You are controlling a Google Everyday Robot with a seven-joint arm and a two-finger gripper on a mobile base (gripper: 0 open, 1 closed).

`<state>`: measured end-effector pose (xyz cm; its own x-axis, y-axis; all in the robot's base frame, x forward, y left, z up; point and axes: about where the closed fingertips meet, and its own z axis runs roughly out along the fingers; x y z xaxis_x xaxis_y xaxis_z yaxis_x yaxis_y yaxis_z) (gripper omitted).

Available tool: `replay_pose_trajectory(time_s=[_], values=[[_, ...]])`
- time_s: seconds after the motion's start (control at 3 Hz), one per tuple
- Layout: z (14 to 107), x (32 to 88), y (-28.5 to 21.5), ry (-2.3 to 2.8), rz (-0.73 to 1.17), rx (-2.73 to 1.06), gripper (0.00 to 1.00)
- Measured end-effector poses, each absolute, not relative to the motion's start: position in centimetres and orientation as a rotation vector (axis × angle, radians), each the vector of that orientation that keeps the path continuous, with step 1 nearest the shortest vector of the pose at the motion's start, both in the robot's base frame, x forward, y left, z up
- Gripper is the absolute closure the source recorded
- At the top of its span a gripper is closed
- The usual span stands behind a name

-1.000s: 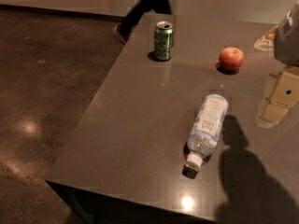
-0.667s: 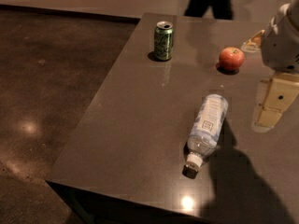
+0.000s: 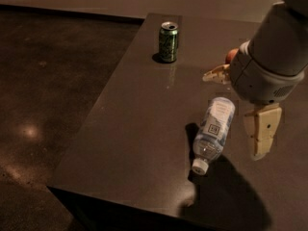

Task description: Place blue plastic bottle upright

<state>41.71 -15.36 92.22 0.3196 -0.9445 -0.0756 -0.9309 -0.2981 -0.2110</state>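
The blue plastic bottle point(image 3: 214, 131) lies on its side on the dark table point(image 3: 139, 129), its white cap point(image 3: 198, 167) toward the front edge and its base toward the back right. My gripper point(image 3: 233, 115) hangs just above and right of the bottle's base. It is open and empty, with one cream finger point(image 3: 216, 74) behind the bottle and the other finger point(image 3: 262, 131) to the bottle's right.
A green soda can point(image 3: 168, 42) stands upright at the table's back left. A red apple point(image 3: 231, 56) peeks out behind my wrist. The table's left edge drops to a dark polished floor point(image 3: 48, 105).
My gripper has moved left and down, from the right edge of the view to just over the bottle's base. The person walking in the background has left the view.
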Motion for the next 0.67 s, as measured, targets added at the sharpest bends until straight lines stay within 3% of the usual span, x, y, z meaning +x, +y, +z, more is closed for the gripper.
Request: replay_pose_trajectory(time_s=[0.67], values=[[87.6,40.0,-12.0,1.213,-0.12,-2.796,0.0]])
